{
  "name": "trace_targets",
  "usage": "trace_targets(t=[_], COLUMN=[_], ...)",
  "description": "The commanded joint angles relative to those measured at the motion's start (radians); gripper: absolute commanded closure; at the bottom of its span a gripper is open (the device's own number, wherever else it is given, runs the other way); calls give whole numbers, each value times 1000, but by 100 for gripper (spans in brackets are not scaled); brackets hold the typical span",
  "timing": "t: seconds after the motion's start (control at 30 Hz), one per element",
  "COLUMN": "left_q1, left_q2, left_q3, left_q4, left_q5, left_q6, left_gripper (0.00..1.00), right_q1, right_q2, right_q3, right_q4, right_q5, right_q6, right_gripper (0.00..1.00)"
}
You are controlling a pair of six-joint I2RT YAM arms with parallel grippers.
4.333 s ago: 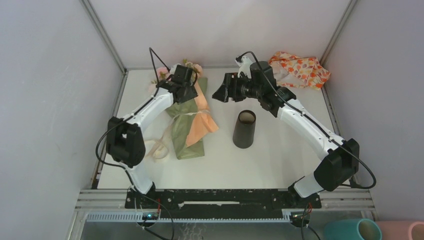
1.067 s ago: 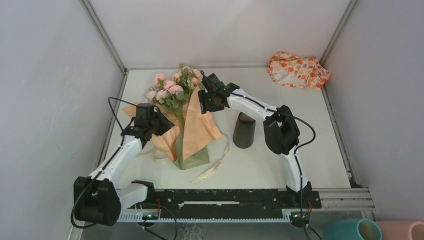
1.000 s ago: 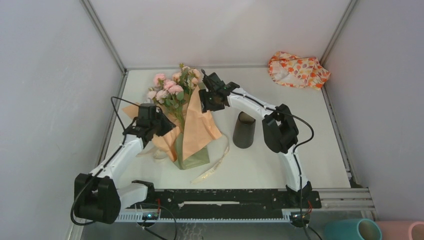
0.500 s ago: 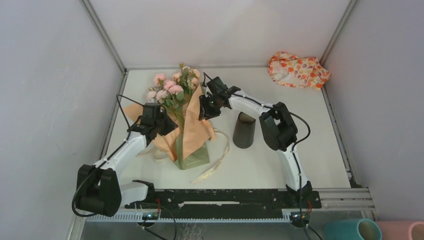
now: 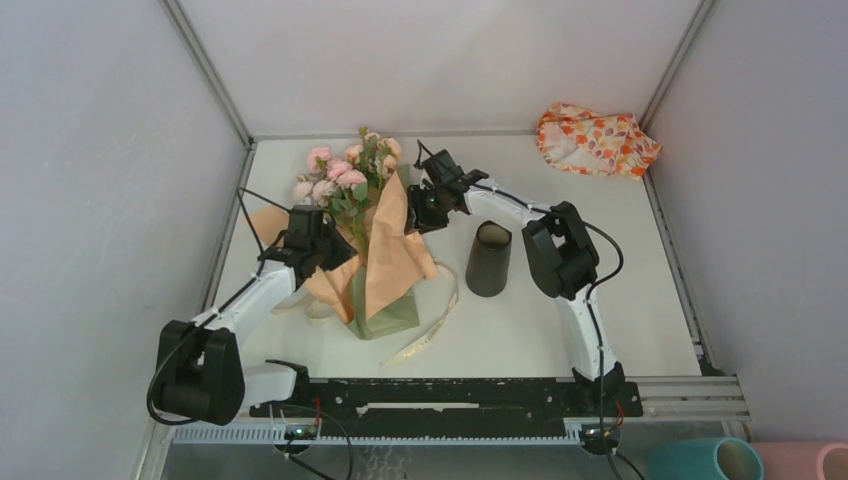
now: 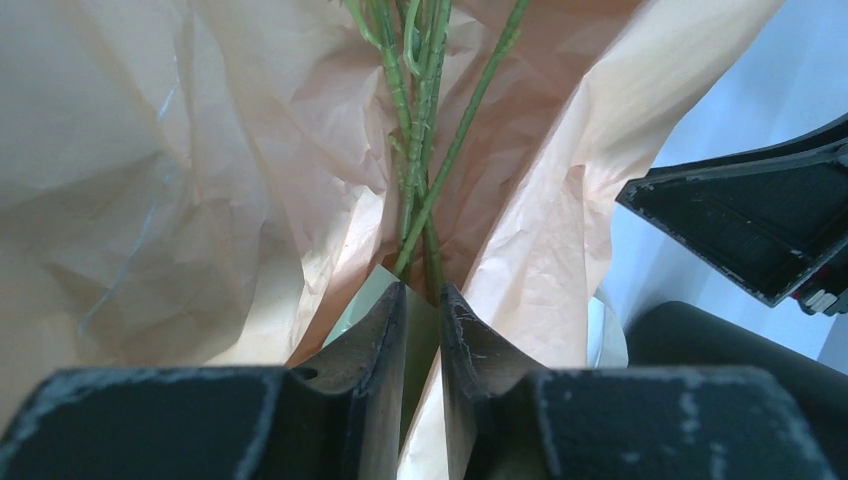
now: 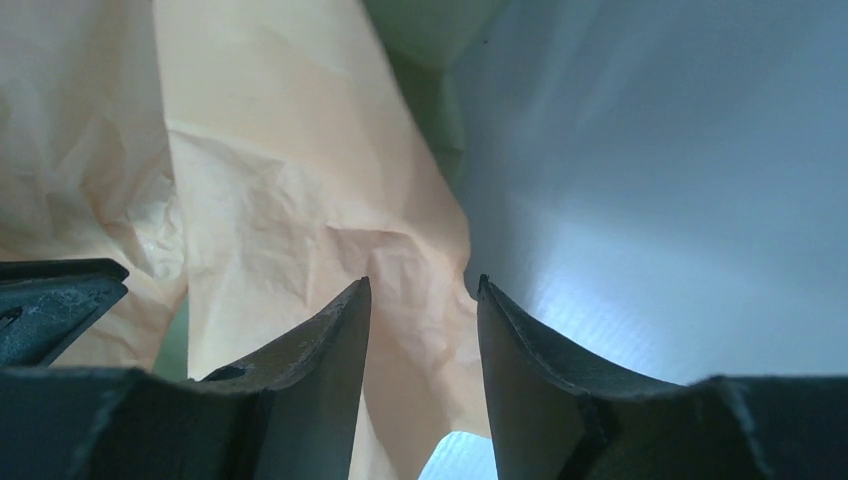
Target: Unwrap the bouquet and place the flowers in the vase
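Observation:
The bouquet (image 5: 340, 180) of pink and peach roses lies at the table's left, its peach and sage-green paper wrap (image 5: 395, 260) spread open. My left gripper (image 5: 322, 246) is in the wrap from the left. In the left wrist view this gripper (image 6: 423, 290) is nearly shut just short of the green stems (image 6: 420, 150) at their lower end. My right gripper (image 5: 415, 215) is at the wrap's right flap. It stands open in its wrist view (image 7: 422, 282), the peach paper (image 7: 300, 180) just beyond its fingers. The black vase (image 5: 489, 260) stands upright right of the wrap.
A cream ribbon (image 5: 425, 335) lies loose below the wrap. An orange-and-white patterned cloth (image 5: 598, 138) is bunched at the back right corner. A teal cylinder (image 5: 700, 460) and a pink cylinder (image 5: 810, 462) lie off the table at the near right.
My left gripper has moved toward the front and slightly left, close to the stems. The right gripper has shifted along the flap and its jaws have narrowed. The peach flap stands higher.

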Motion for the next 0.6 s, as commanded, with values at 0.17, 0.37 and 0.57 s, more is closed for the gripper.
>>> trace_targets(t=[0.17,0.37,0.57], left_q1=[-9,-11,-10], left_q2=[10,27,42], left_q3=[-16,-21,-37], left_q4=[37,41,56], left_q5=[1,0,1], left_q6=[-11,-7,-9], left_gripper=[77,77,78], right_q1=[-24,-21,-20], right_q2=[27,7,-69], right_q3=[52,29,23], right_q4=[-3,61,58], right_q5=[19,-111,-79], right_q6=[10,14,11], right_gripper=[52,86,100])
